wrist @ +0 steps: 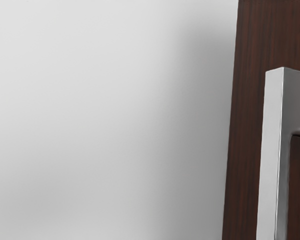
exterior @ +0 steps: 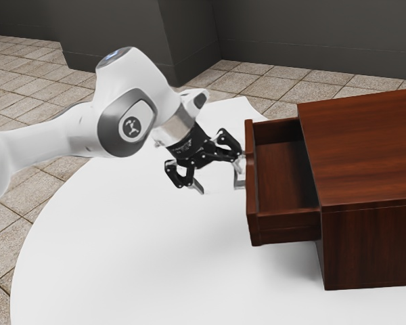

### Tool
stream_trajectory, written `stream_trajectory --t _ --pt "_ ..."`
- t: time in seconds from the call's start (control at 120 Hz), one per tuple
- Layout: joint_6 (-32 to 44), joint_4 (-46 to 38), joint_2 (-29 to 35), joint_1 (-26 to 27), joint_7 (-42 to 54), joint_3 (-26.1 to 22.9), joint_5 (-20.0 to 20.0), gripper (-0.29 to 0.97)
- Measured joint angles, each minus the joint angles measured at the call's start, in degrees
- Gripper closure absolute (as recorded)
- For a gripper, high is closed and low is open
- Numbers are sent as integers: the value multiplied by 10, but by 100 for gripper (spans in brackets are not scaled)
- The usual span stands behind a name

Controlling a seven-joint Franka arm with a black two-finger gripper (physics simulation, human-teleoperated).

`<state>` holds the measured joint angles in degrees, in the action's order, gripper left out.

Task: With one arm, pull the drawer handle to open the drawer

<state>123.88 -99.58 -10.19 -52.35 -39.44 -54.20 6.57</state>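
Handle (wrist: pixel 277 150) is squared metal on dark-wood drawer (wrist: pixel 247 125)

Drawer (exterior: pixel 284 177) is sitting partly pulled out of the dark red-brown cabinet (exterior: pixel 365 169), sticking out toward the exterior view's left w/ its open-top box showing. Same wood as the cabinet, level, front panel (wrist: pixel 247 125) upright. Handle (exterior: pixel 239 183) is standing off the front approx mid-panel. It's a silver, square-cornered bar (wrist: pixel 277 150) running along the panel, w/ a gap showing btwn bar and wood.
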Motion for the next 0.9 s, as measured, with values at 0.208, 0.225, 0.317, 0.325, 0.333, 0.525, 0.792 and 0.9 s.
stream_trajectory --t 0.208,0.225,0.317,0.325,0.333,0.525,0.792,0.9 --pt "1 -21 -8 -164 0 -159 -16 0" --pt "1 -23 -9 -175 0 -169 -18 0" --pt "2 -26 -11 -201 -1 -193 -23 0" --pt "2 -26 -11 -202 -1 -193 -23 0" --pt "2 -26 -11 -203 -1 -194 -23 0" --pt "2 -44 -17 -281 -2 -263 -36 0" --pt "2 -68 -32 -394 -4 -363 -55 0" --pt "2 -74 -39 -425 -5 -387 -64 0"
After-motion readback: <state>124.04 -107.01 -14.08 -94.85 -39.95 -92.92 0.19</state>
